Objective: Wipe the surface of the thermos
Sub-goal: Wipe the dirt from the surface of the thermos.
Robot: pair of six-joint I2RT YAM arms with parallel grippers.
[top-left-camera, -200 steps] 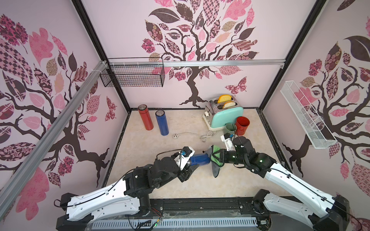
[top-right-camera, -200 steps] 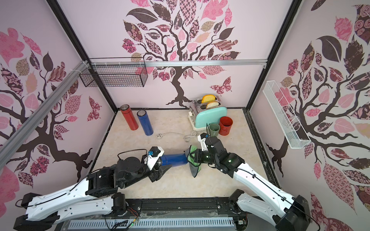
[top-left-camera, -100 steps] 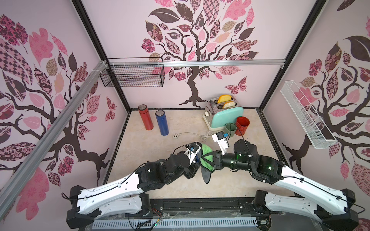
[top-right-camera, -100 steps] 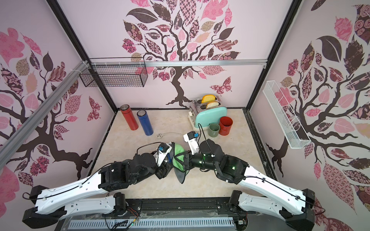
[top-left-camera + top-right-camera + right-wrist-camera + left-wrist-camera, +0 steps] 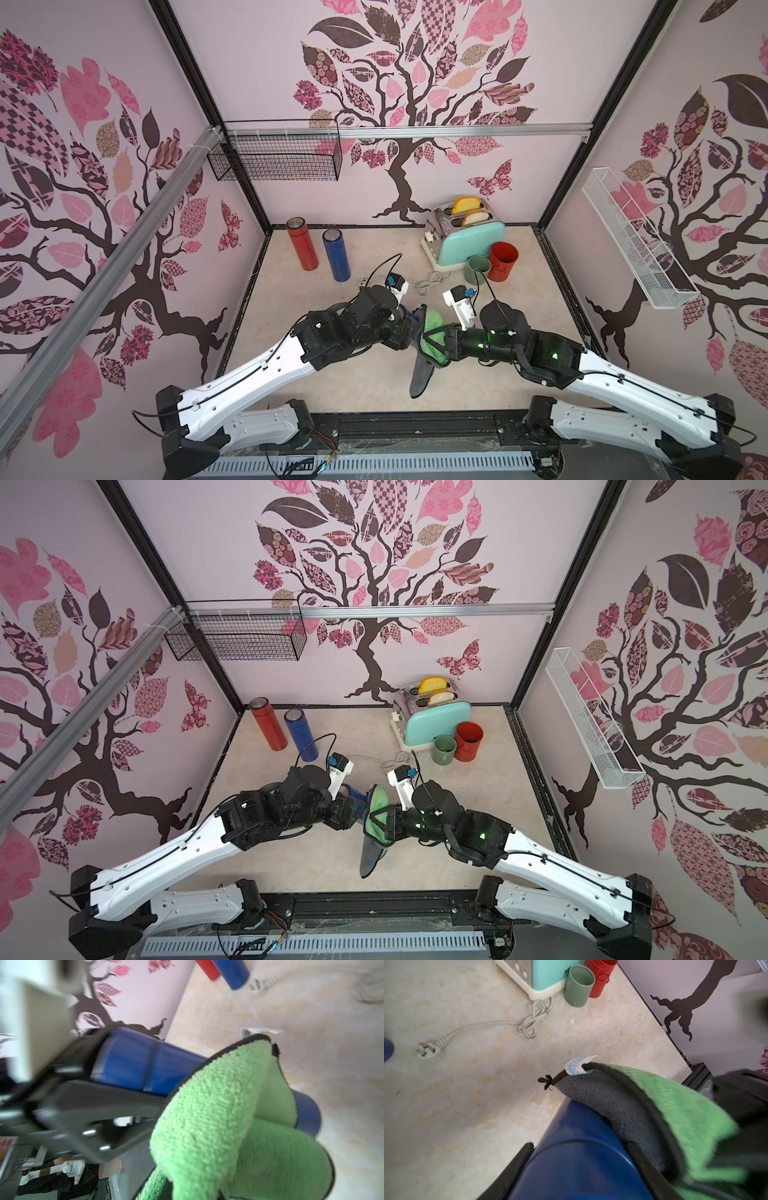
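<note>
A blue thermos (image 5: pixel 581 1167) is tilted above the table, far end down, with my left gripper (image 5: pixel 580 1145) shut on its cap end; a black finger (image 5: pixel 517 1163) shows on each side of it. In both top views only a sliver of the thermos (image 5: pixel 409 318) (image 5: pixel 358 798) shows. A cloth, green on one side and grey on the other (image 5: pixel 434 328) (image 5: pixel 218 1115), is draped over the thermos body (image 5: pixel 128 1064) and pressed against it. My right gripper (image 5: pixel 446 343) is shut on the cloth, and its fingertips are buried in the folds. One cloth corner hangs down (image 5: pixel 370 858).
A red flask (image 5: pixel 302 243) and another blue flask (image 5: pixel 336 255) stand at the back left. A mint toaster (image 5: pixel 469 241), a green mug (image 5: pixel 478 269) and a red cup (image 5: pixel 503 262) stand at the back right. The toaster's cord and plug (image 5: pixel 428 1050) lie on the table.
My right gripper has risen towards the camera and my left has sunk a little. The cloth has slid along the thermos towards my left gripper and now covers most of the blue body that showed a second ago.
</note>
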